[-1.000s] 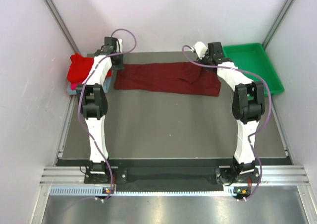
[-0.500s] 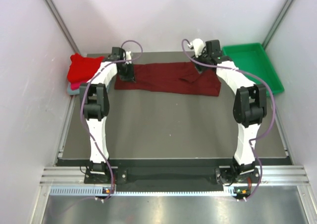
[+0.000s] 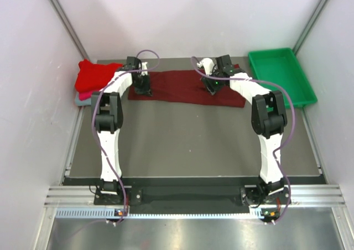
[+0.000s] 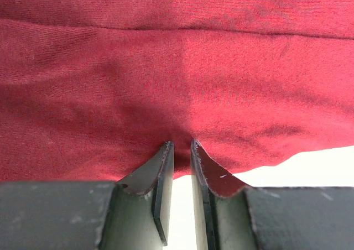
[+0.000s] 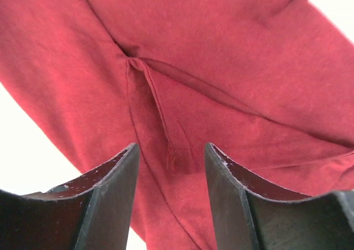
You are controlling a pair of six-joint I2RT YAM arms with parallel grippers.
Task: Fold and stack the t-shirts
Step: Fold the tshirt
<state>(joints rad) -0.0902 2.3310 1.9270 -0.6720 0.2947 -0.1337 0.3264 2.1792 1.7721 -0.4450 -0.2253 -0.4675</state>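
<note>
Just ahead of L gripper (image 4: 180,145) tips, maroon t-shirt (image 4: 182,78) edge puckers into the jaws, which are nearly closed & pinch the cloth. R gripper (image 5: 171,147) hovers w/ jaws approx. half apart, holding nothing; shirt's sleeve seam lies between & beyond its tips. Folded red t-shirt (image 3: 92,76) sits well left of L gripper.
</note>
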